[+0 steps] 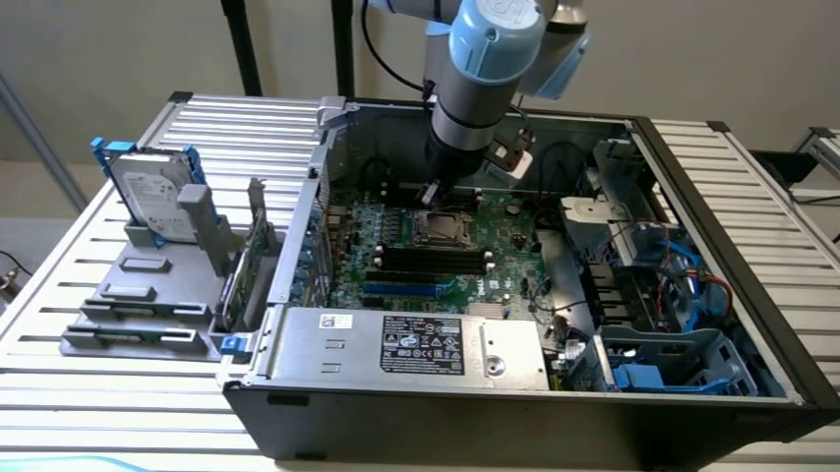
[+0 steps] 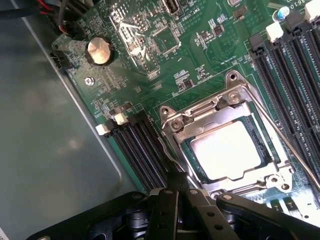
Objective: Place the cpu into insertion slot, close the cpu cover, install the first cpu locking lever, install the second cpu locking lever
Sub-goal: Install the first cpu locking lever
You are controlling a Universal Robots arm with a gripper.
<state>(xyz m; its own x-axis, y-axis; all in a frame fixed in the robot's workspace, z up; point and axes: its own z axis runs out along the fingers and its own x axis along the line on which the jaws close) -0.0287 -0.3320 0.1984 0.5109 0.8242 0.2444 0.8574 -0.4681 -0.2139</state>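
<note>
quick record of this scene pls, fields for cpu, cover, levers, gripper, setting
cpu: cpu lies flat in the insertion slot
cover: cpu cover is down around the cpu, whose face shows through the window
levers: one lever rod runs along one side of the slot; a second lever rod on the opposite side ends at the gripper
gripper: gripper shut, tips at that rod's end; whether it grips the rod is unclear
setting: green motherboard inside an open computer case

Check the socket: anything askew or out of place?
The cpu sits square under the closed cpu cover. One locking lever angles away from the cover's edge instead of lying along it, so it looks unlatched.
</note>
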